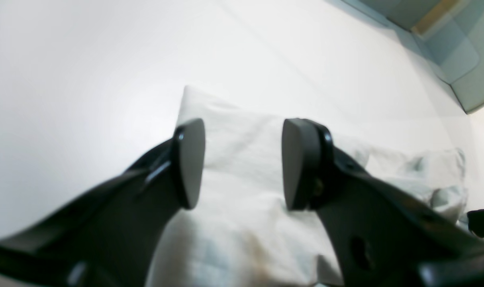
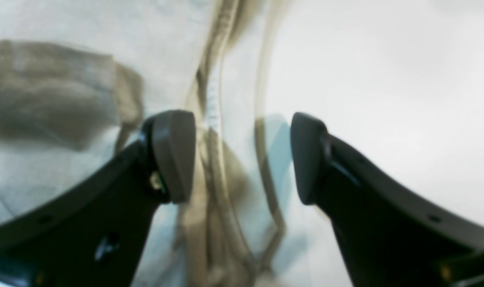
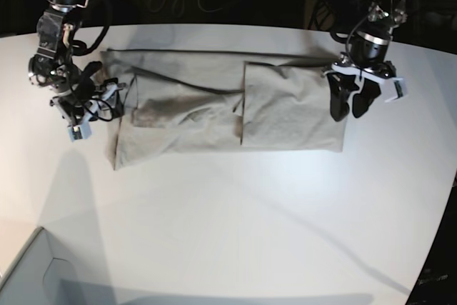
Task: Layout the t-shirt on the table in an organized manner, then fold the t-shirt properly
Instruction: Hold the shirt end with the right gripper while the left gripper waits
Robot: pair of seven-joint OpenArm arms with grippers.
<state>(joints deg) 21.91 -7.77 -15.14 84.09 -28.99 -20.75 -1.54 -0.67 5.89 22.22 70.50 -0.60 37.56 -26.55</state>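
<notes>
1. While the base view shows the whole t-shirt (image 3: 214, 108) lying flat at 12 o'clock on the table (image 3: 250, 219), the wrist views show only parts.
2. The left gripper (image 3: 351, 101) hangs wide apart, holding nothing, over the shirt's 3 o'clock edge.
3. The right gripper (image 2: 242, 157) gapes over a blurry hem at 9 o'clock.

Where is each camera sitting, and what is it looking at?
Left wrist: sits on the left arm, looks past its open fingers at the t-shirt on the table.
Right wrist: sits on the right arm, looks between its open fingers at the shirt's edge.
Base: sits high above, looks down at the table; both arms show.
All three share the t-shirt.
</notes>
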